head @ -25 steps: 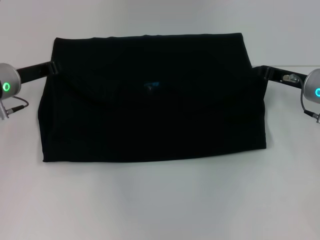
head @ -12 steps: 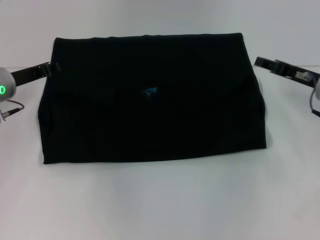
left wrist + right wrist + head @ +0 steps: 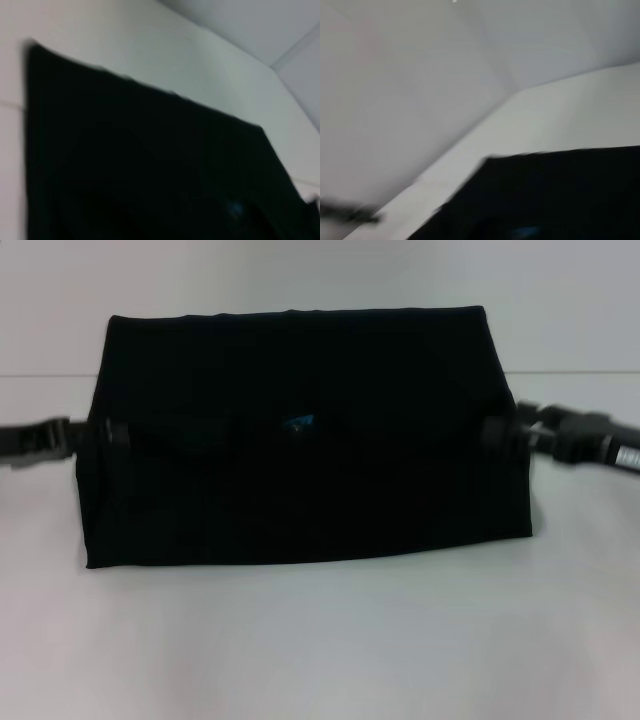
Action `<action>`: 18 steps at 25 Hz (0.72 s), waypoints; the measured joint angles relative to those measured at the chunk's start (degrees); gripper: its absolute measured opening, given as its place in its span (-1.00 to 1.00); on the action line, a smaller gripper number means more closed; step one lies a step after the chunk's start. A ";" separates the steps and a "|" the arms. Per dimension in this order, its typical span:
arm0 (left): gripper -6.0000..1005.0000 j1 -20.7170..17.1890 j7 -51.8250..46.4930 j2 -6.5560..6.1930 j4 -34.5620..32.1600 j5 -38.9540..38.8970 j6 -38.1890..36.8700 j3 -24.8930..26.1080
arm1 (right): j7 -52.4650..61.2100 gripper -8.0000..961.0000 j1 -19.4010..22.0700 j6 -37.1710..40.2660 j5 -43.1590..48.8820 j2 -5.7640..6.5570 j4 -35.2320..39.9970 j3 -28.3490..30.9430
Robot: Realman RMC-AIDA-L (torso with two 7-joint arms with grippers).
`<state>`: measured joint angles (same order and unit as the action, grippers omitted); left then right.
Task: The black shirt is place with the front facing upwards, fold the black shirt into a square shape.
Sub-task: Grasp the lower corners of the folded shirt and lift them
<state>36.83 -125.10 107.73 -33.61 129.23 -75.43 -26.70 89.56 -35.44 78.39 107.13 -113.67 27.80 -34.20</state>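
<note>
Head view: the black shirt (image 3: 300,435) lies folded into a wide rectangular block on the white tabletop (image 3: 320,640), nearer the far edge than the near edge and roughly centred between the left and right edges. Its far edge is straight; its near edge runs slightly bowed, parallel to the table's near edge. A small blue logo (image 3: 296,423) shows near the middle of the upper surface; no lettering is visible.

The left gripper (image 3: 108,432) reaches in from the table's left edge and is above the shirt's left side about midway along it. The right gripper (image 3: 495,435) reaches in from the right edge and is above the shirt's right side at a matching level. Both are blurred, and how far either is open, or whether it has cloth between its fingers, cannot be told.

Left wrist view: the shirt (image 3: 150,180) fills the frame's dark portion, with bare tabletop (image 3: 150,45) beyond it. Right wrist view: one shirt corner (image 3: 550,195) lies on the tabletop (image 3: 580,105).
</note>
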 joint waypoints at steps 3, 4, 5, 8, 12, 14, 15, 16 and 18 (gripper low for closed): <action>0.36 -1.43 -0.83 -0.78 -0.67 0.58 -6.12 -0.04 | -6.68 0.88 0.70 6.80 2.53 -1.02 0.11 -0.06; 0.39 -1.43 -0.83 -0.78 -0.67 0.58 -6.12 -0.04 | -8.63 0.89 0.76 8.36 3.78 -1.56 0.10 -0.10; 0.42 -2.07 -1.40 -1.02 -1.60 2.50 -9.94 0.01 | -9.73 0.89 0.77 8.72 4.65 -1.99 0.08 -0.16; 0.42 -2.26 -1.79 -0.83 -2.10 5.66 -10.07 -0.24 | -13.38 0.91 0.71 8.24 7.30 -3.89 -0.30 -0.47; 0.40 -2.30 -0.95 -0.20 -1.60 7.62 -7.07 -0.87 | -16.41 0.91 0.41 5.83 8.56 -5.82 -0.97 -1.41; 0.40 -2.30 -0.58 0.10 -1.53 7.89 -6.40 -1.52 | -16.56 0.91 0.13 5.41 8.73 -5.87 -1.59 -1.99; 0.40 -2.30 -0.53 0.23 -1.52 8.24 -5.98 -1.72 | -16.58 0.91 0.04 5.36 8.75 -5.87 -1.83 -2.25; 0.40 -2.30 -0.50 0.35 -1.52 8.59 -5.57 -1.84 | -16.59 0.91 0.00 5.36 8.76 -5.90 -1.91 -2.46; 0.40 -2.31 -0.50 0.46 -1.52 9.44 -4.15 -1.85 | -16.60 0.91 -0.01 5.35 8.77 -5.95 -1.95 -2.76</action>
<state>34.52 -125.60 108.19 -35.13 138.66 -79.59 -28.55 72.96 -35.45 83.74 115.90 -119.62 25.84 -36.96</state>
